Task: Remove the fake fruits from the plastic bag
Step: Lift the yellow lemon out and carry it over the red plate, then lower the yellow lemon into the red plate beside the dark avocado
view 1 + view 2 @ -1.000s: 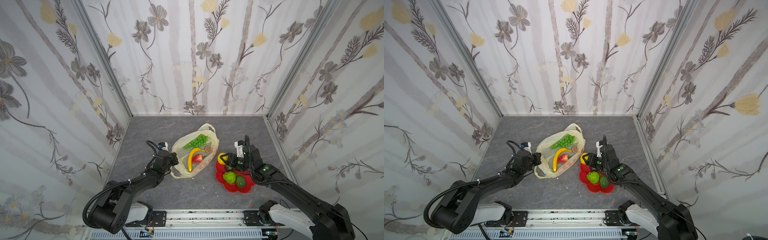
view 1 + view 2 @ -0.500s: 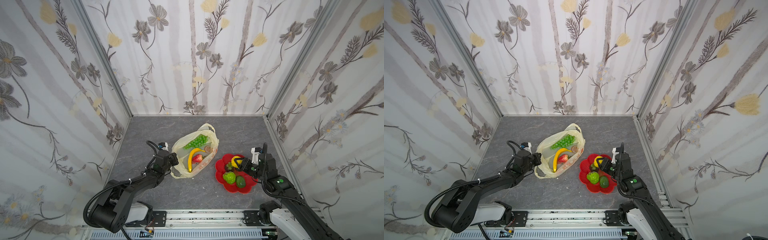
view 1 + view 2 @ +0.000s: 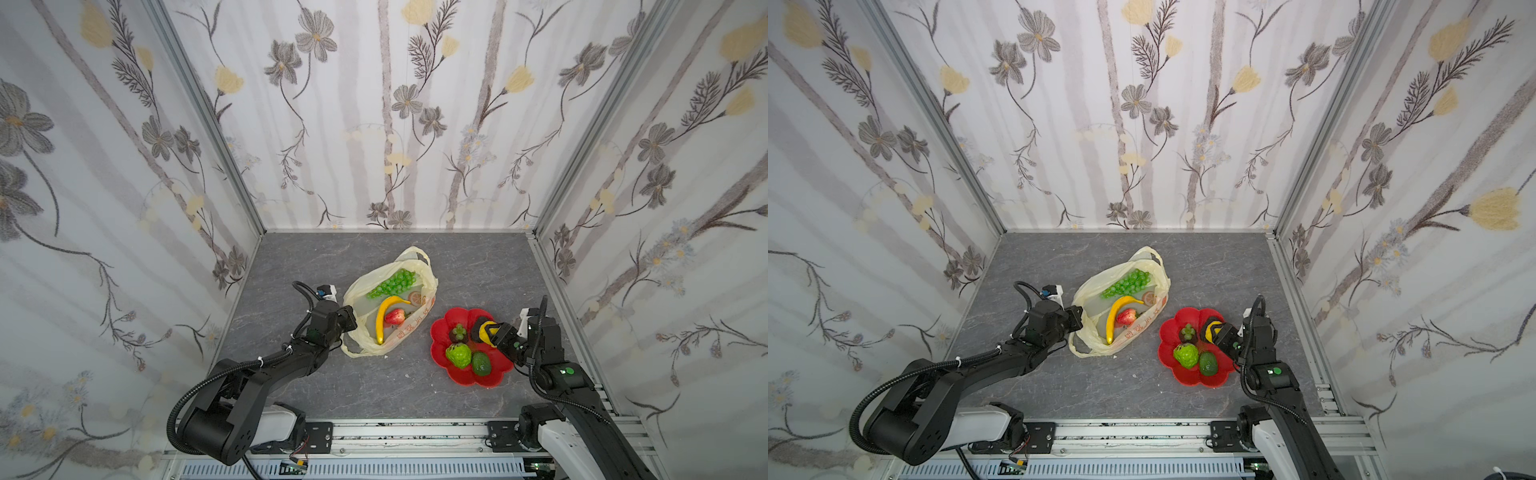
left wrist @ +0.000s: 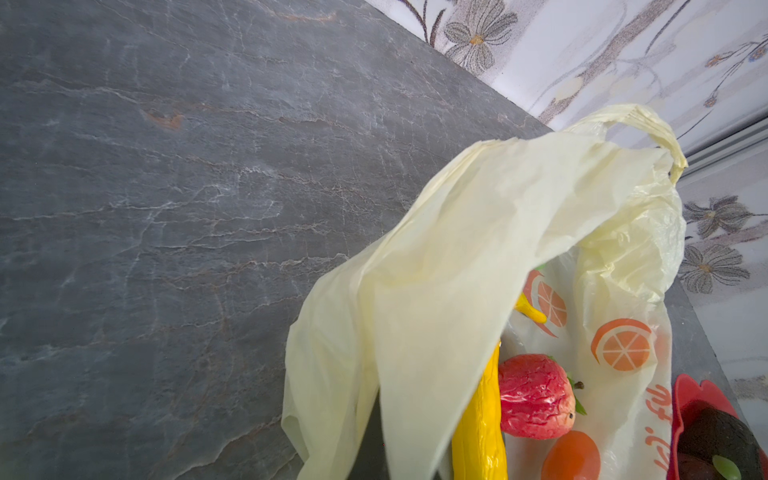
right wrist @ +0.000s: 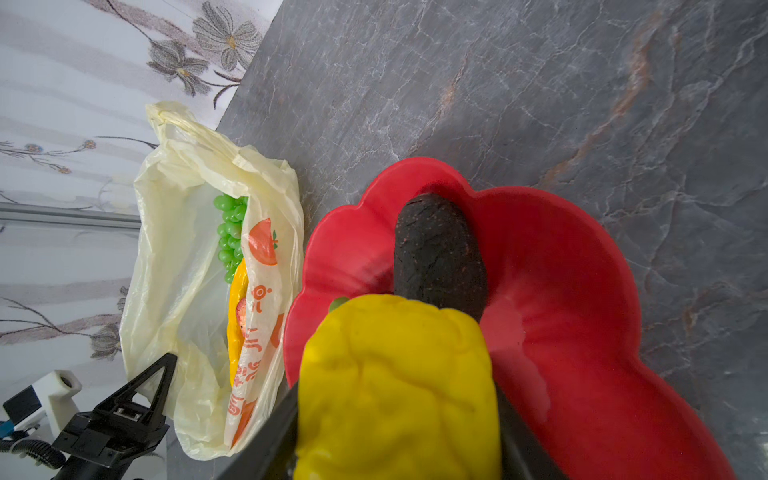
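Placement calls for lowering the lumpy yellow plastic fruit (image 5: 395, 386) onto a bare patch of the red flower-shaped plate (image 3: 498, 372) before release, lest it roll. The right claw (image 3: 488, 331) grips it, jaws half apart; the left claw (image 3: 347, 318) pinches tight the rim of the pale-yellow plastic bag (image 3: 361, 299), with yellow banana (image 3: 383, 318), green grapes (image 3: 392, 282) and a red fruit (image 3: 395, 316) inside.

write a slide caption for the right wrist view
right pincer grips a yellow fruit over the red plate, green grapes in the plastic bag beyond
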You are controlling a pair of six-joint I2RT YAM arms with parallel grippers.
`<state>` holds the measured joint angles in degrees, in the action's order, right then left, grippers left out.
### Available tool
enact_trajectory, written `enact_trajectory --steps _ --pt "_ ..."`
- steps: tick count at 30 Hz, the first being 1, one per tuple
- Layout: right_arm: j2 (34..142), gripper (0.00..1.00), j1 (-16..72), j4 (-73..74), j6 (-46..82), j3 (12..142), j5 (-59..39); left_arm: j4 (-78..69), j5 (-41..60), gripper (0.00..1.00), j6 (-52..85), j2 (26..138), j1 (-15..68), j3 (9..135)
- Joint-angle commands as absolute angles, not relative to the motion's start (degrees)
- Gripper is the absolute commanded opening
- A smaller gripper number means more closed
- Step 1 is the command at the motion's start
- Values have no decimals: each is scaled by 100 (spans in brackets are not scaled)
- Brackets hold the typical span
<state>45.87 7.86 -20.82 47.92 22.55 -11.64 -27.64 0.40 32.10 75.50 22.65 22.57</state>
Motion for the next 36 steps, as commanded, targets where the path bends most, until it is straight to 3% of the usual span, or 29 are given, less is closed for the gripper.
enact_trajectory --steps 1,36 --pt "4570 53 680 -2066 4843 2165 -1099 -2986 26 0 3211 7585 2262 2311" --pt "4902 60 519 -543 5291 1108 -1898 -2996 42 0 3205 7629 2270 2312"
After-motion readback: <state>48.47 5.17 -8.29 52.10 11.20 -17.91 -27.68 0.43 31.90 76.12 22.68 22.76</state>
